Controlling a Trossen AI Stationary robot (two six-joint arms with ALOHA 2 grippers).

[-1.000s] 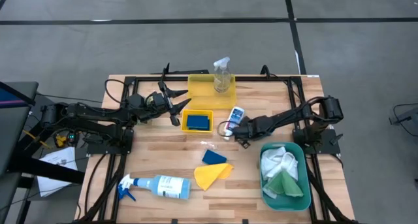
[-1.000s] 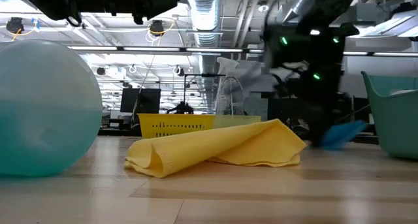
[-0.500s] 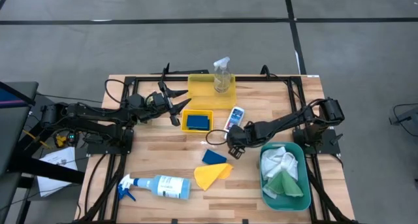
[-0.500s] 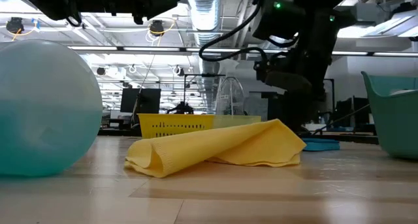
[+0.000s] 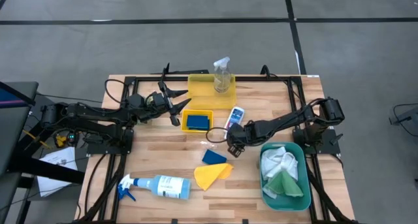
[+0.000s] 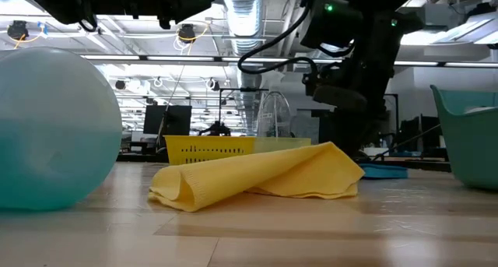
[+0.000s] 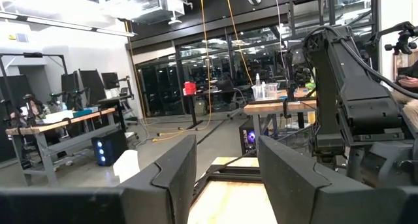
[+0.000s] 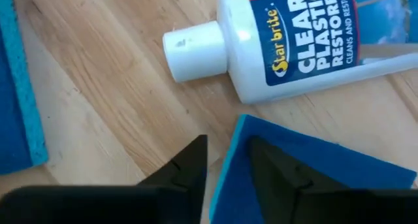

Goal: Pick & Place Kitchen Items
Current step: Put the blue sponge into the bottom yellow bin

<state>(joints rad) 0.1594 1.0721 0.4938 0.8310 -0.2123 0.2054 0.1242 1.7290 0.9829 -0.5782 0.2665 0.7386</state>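
Right end effector [image 5: 233, 147] is low over the middle of the desk [image 5: 163, 155], fingers [image 8: 179, 168] slightly parted, gripping nothing. In the right wrist view a flat blue sponge [image 8: 313, 162] with a lighter edge lies directly under the fingertips; the high view does not show this sponge clearly.

White bottle [image 5: 235, 116]: smooth plastic, white cap, blue label, lying on its side just beyond the right end effector. A second sponge [image 5: 213, 157], porous rectangle, lies near that end effector toward the desk's front edge, next to the yellow cloth [image 5: 210, 175]. The cloth is a finely ribbed weave, loosely folded into a soft hump in the low view.

Blue-white spray bottle [image 5: 159, 185] lies on its side at the front edge, well away from both arms; rounded translucent body. Teal bin [image 5: 285, 192], smooth moulded plastic, sits beside the right arm, holding crumpled white and green cloths [image 5: 282, 173].

Left end effector [image 5: 174, 103] hangs in the air, fingers apart, empty. Just beside it is a small yellow tray [image 5: 197, 120] holding a blue sponge; beyond that, a larger yellow tray [image 5: 208, 98] with an upright clear spray bottle [image 5: 222, 75].

Desk: pale wood planks, black metal frame. Floor: grey, dark tape lines. Room behind: workbenches, monitors, ceiling ducts.
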